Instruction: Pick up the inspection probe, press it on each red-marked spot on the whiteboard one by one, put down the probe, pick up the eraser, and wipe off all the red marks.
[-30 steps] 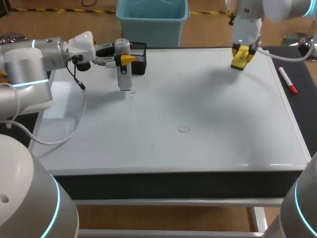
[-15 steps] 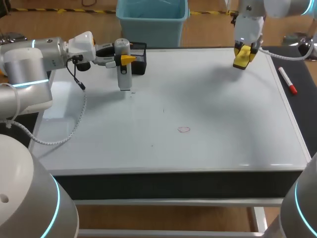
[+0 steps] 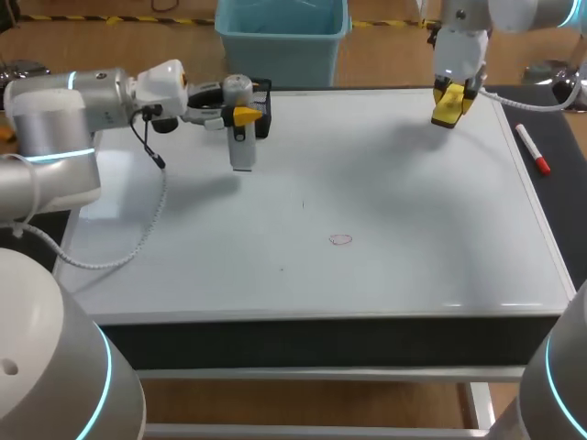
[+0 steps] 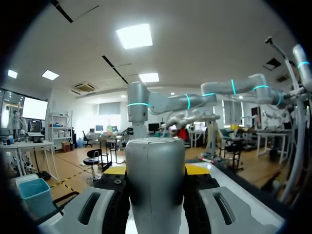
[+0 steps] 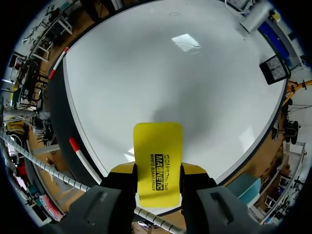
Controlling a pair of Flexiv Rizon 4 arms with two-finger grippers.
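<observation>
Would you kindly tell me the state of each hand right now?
Left hand: closed, holding the inspection probe.
Right hand: closed, holding the eraser.

The middle of the whiteboard [image 3: 394, 211] and its near half, from four to eight o'clock, are unobstructed. Passage is barred at eleven o'clock by the held probe [image 3: 241, 151] and the black basket [image 3: 263, 101], and at one o'clock by the held eraser [image 5: 157, 151].

High rear camera above whiteboard [image 3: 413, 202]
</observation>
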